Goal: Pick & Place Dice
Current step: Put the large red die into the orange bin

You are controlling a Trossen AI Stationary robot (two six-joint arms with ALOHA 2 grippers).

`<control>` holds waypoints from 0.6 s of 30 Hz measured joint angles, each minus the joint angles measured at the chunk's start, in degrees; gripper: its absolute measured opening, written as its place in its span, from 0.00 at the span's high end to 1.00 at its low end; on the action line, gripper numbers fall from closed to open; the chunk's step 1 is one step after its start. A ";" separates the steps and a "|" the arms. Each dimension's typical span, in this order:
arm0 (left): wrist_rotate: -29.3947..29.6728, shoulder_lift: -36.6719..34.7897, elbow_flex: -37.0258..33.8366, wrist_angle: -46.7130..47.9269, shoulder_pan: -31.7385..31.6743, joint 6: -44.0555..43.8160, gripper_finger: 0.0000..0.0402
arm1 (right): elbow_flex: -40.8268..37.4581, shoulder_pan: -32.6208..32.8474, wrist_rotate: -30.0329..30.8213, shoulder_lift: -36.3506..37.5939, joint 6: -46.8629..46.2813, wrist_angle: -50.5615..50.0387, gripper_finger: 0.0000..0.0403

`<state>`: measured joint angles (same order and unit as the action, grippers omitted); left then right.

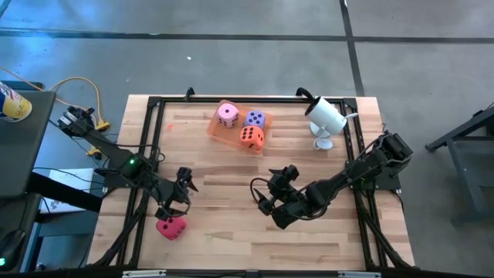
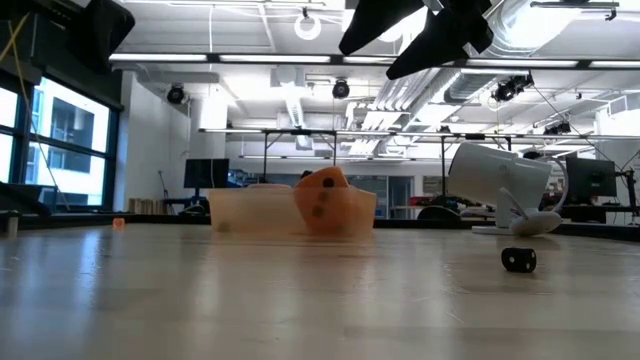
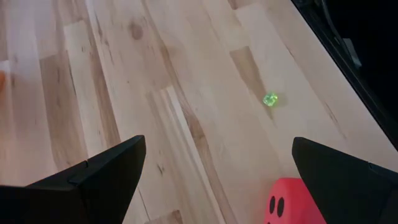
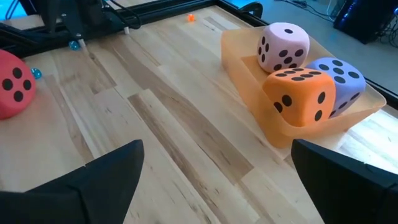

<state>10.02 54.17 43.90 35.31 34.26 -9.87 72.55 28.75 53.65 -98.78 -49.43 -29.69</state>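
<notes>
Beside left gripper point(image 1: 182, 196), red die point(image 1: 170, 227), 3 dice in tray point(image 1: 218, 130)

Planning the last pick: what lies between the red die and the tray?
Only bare wood between the red die and the tray, as the right wrist view shows.
</notes>
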 joint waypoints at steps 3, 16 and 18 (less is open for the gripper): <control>1.71 0.00 0.00 -2.06 0.02 -2.71 0.02 | 0.00 0.00 0.00 0.00 0.22 -0.01 0.02; 7.72 0.00 0.00 -15.23 -0.01 -1.09 0.02 | 0.00 0.00 -1.31 0.00 -0.17 -0.01 0.02; 8.24 0.00 0.00 -15.65 -0.17 2.41 0.02 | 0.00 0.00 -1.31 0.00 -0.17 -0.01 0.02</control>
<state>18.26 54.17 43.90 19.66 34.09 -7.46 72.55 28.75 52.34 -98.78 -49.60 -29.70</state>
